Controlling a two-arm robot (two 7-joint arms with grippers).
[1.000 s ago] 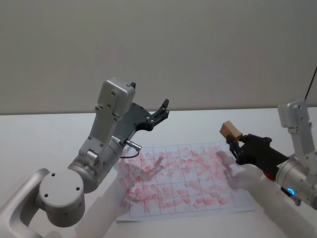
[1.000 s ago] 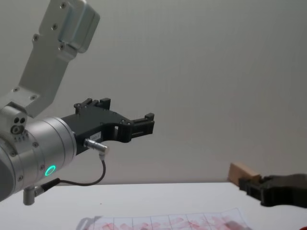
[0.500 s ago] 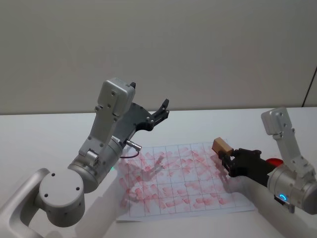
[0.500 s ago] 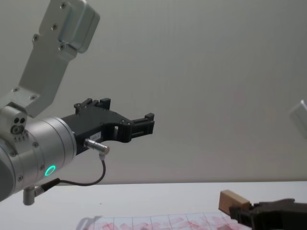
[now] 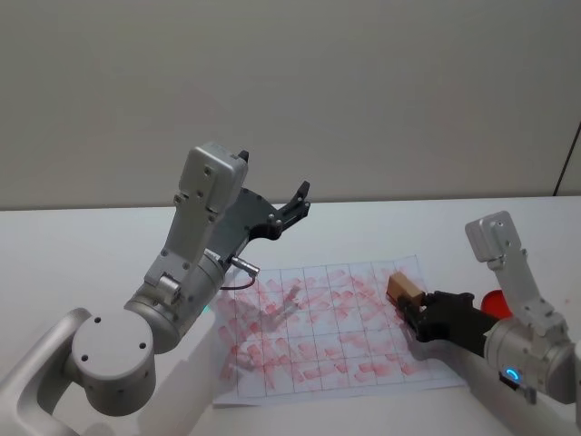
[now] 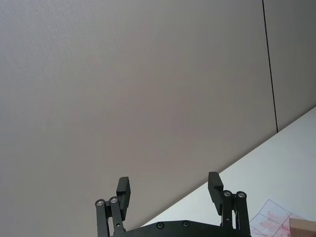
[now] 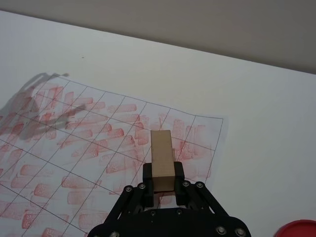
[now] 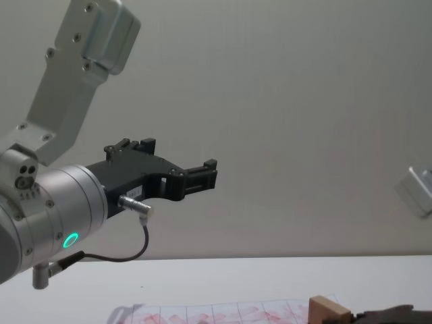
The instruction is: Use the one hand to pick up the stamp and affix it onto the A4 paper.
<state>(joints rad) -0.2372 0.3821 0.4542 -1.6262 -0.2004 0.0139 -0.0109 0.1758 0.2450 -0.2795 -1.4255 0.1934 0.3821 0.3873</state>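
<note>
My right gripper [image 5: 410,307] is shut on the stamp [image 5: 405,288], a light-tan wooden block that sticks out past the fingertips. It is held low over the right part of the A4 paper [image 5: 318,338], a white gridded sheet full of red-pink marks. Whether the block touches the sheet I cannot tell. From the right wrist, the stamp [image 7: 162,159] sits in the right gripper [image 7: 163,177] above the paper [image 7: 89,143]. The chest view catches the stamp [image 8: 327,310] at the bottom edge over the paper [image 8: 223,314]. My left gripper [image 5: 295,202] hangs open and raised above the sheet's far left side, its fingers [image 6: 214,182] wide apart.
A red round object [image 5: 495,300] lies on the white table [image 5: 82,245] just right of the paper, behind my right arm; its rim [image 7: 301,229] shows in the right wrist view. The left arm's body [image 5: 195,263] overhangs the sheet's left edge. A plain wall stands behind.
My right gripper has come down and to the left with the stamp, from above the paper's right edge to low over its right columns. The left arm has not moved.
</note>
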